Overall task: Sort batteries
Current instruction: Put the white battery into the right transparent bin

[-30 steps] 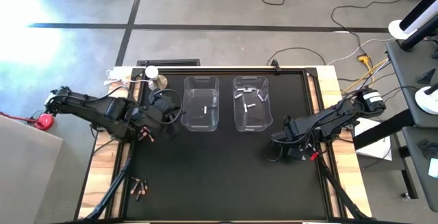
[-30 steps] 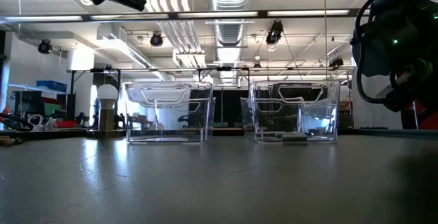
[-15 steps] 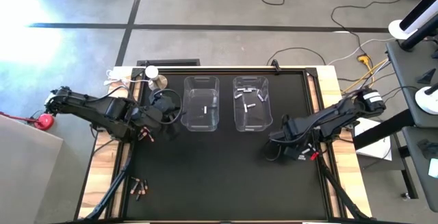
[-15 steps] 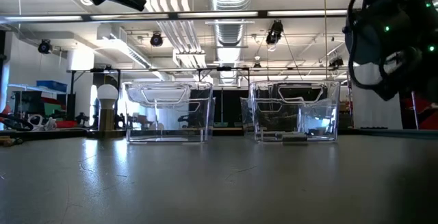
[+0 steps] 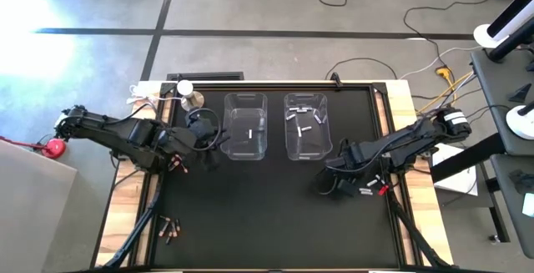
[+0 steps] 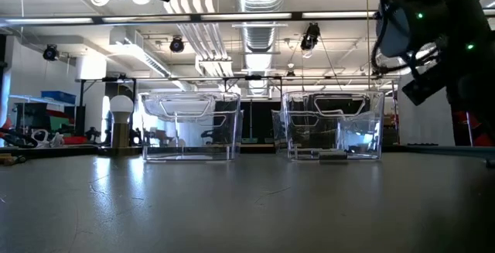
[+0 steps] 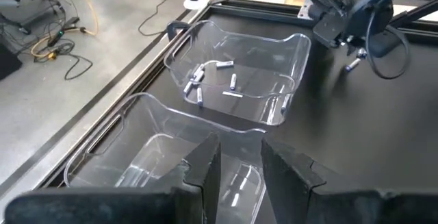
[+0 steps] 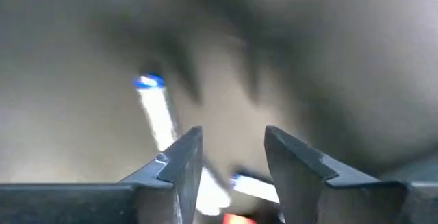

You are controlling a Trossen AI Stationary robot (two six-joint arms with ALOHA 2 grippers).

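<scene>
Two clear bins stand side by side at the far middle of the black mat. The left bin [image 5: 245,98] holds one white battery [image 5: 248,133]; the right bin [image 5: 306,98] holds several white batteries [image 5: 302,123]. My left gripper [image 7: 239,166] hangs open over the left bin's left rim, nothing between its fingers. My right gripper [image 8: 233,162] points down at the mat, open, above two white batteries [image 8: 156,111] lying near the right edge, beside a small red bit [image 5: 382,189]. Copper batteries lie at the front left [image 5: 170,228] and under the left arm [image 5: 178,164].
A white bulb on a small stand [image 5: 185,88] sits at the far left corner of the mat. Wooden table borders [image 5: 400,139] flank the mat. Bare mat stretches in front of the bins [image 5: 275,214]. Cables and equipment lie beyond the table's right side.
My right gripper has risen from the mat and shifted a little toward the table's left and near side, over the white batteries. The bins and the batteries in them have stayed put.
</scene>
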